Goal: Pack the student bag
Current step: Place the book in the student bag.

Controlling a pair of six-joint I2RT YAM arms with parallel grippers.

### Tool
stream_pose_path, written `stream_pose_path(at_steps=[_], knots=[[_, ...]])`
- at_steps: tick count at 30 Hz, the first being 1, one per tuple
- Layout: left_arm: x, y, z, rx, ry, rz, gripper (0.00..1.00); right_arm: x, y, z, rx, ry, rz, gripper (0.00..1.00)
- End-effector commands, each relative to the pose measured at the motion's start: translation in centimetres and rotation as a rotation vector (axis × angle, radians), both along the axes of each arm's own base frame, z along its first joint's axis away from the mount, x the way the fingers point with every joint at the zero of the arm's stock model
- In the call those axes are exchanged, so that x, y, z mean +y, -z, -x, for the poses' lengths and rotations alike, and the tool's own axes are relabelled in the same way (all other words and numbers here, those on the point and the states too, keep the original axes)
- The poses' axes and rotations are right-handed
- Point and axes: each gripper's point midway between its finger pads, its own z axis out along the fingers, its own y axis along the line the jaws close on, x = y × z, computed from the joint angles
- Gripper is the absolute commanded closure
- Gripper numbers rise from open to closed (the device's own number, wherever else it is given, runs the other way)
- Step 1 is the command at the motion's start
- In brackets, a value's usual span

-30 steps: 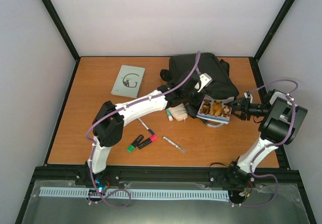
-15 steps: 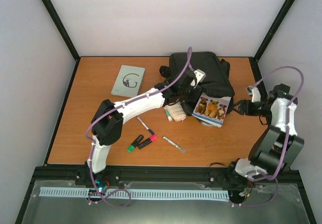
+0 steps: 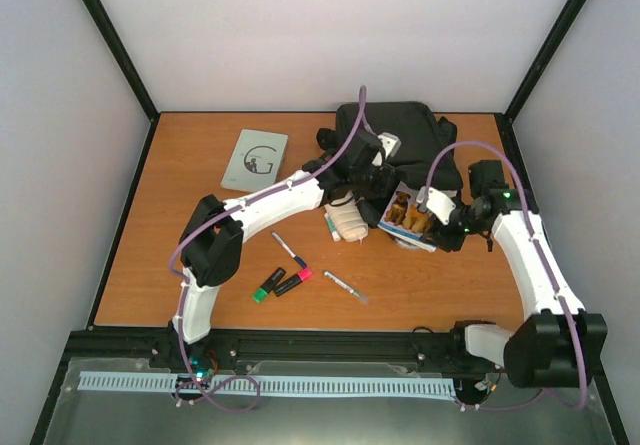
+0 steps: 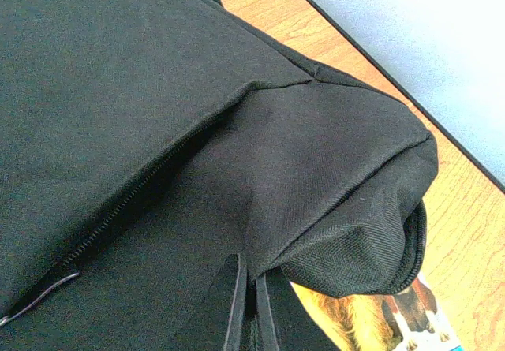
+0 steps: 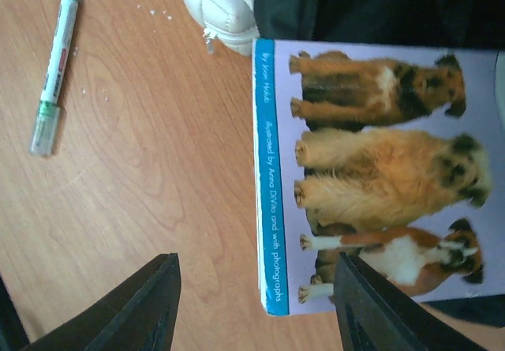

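We see the student bag (image 3: pixel 400 140) at upper centre of the top view. Our left gripper (image 3: pixel 378 181) sits at the bag's lower edge, closed tight on its black fabric. Our right gripper (image 3: pixel 440 227), just below and right of the bag, stands open, above the dog book (image 3: pixel 408 215) edge.

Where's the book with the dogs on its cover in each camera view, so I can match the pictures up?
Top external: the dog book lies right of centre, at the near edge of the student bag.
Left wrist: only a corner shows at bottom right, under the bag's lifted edge.
Right wrist: it fills the right half, blue spine facing left.
Shared landmark: the black bag bordering the book in all three.
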Motion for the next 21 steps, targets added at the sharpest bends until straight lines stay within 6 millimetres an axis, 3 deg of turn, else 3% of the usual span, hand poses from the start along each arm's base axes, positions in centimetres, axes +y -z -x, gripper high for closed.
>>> stream_pose_path(at_steps=[1,8,14,21], knots=[[-0.2,-4.4,-1.5,0.004,-0.020,0.144,0.99,0.5,-0.6,-0.3,-0.193,-0.146,0.216,0.43],[-0.7,-4.9,-1.2,0.038,0.010,0.161,0.99,3.2,2.3,0.2,-0.356,-0.297,0.468,0.39],[-0.9,-5.1,-1.2,0.047,0.017,0.165,0.99,3.3,4.7,-2.3,-0.463,-0.236,0.663,0.39],[-1.1,-5.0,-1.1,0.057,0.025,0.170,0.99,3.1,4.8,-4.4,-0.594,-0.174,0.783,0.44]])
